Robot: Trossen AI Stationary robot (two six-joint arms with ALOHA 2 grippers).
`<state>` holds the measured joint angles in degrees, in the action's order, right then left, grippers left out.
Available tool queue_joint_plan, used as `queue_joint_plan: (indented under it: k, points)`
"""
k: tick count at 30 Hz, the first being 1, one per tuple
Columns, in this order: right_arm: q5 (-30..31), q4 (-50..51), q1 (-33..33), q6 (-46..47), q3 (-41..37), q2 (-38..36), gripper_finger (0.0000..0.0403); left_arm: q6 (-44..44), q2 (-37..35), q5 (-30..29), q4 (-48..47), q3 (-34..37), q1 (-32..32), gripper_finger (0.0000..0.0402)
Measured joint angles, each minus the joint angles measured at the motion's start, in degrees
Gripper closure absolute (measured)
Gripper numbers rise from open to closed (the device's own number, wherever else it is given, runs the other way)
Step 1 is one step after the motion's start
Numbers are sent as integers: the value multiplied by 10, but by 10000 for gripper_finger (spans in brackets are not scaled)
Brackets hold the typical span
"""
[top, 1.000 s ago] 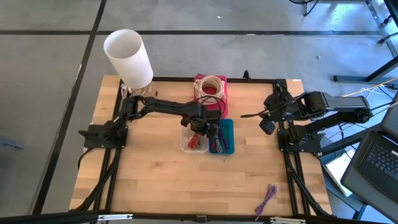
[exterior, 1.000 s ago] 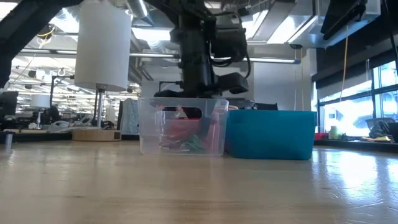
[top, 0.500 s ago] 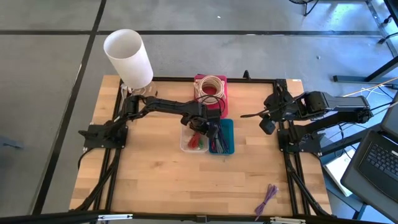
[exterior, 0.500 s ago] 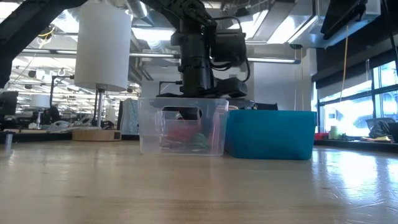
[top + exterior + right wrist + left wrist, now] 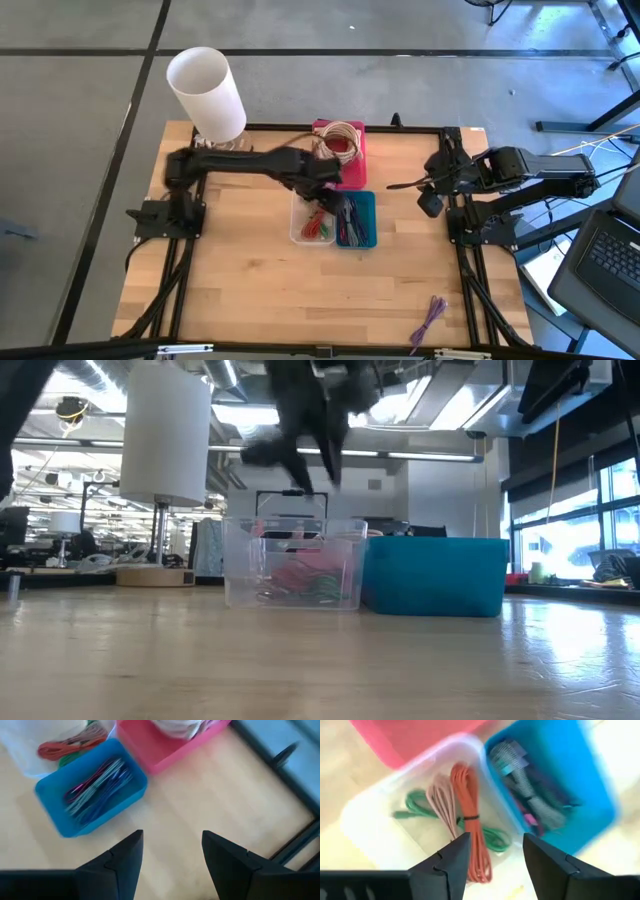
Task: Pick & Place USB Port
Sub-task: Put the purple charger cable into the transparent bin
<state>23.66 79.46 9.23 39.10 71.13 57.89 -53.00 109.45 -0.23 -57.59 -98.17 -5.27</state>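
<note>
Coiled cables (image 5: 465, 827) in clear plastic bin (image 5: 365, 832) beneath empty, parted left gripper (image 5: 492, 855).

High: straight down on my whole table (image 5: 250, 290) from well above
Low: table height, level across, facing the clear bin (image 5: 294, 563) and blue bin (image 5: 434, 575)
Left wrist: close above the clear bin, looking down past my fingers
Right wrist: farther off, angled down
Shared: all four views catch both bins
</note>
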Motion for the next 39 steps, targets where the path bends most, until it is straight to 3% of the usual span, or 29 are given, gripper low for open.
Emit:
queue_joint_plan:
  k: [4, 7, 12, 16, 20, 23, 26, 30, 32, 39]
  points:
    - [-71, 6, 2, 40, -2, 0, 197, 23, -105, -101, 0, 0, 47, 228]
    - [-161, 6, 26, 80, -22, -2, 197, 47, -184, -203, -4, 0, 100, 232]
    - [-275, -3, 119, 253, -73, -3, 197, 105, -294, -381, -28, 0, 209, 237]
    - [-290, -115, 226, 449, -124, -1, 197, 147, -352, -507, -37, 0, 282, 236]
    - [-208, -308, 322, 610, -172, 21, 197, 200, -385, -584, -61, 0, 322, 233]
    - [-126, -412, 375, 724, -191, 62, 197, 233, -399, -611, -88, 0, 326, 233]
    - [-107, -442, 410, 823, -184, 129, 197, 253, -406, -613, -126, 0, 321, 233]
    - [-179, -451, 443, 937, -149, 226, 197, 252, -414, -614, -168, 0, 309, 233]
    - [-215, -449, 450, 947, -126, 268, 197, 249, -419, -613, -178, 0, 300, 233]
    - [-235, -377, 437, 949, -31, 366, 230, 263, -431, -601, -181, 0, 282, 233]
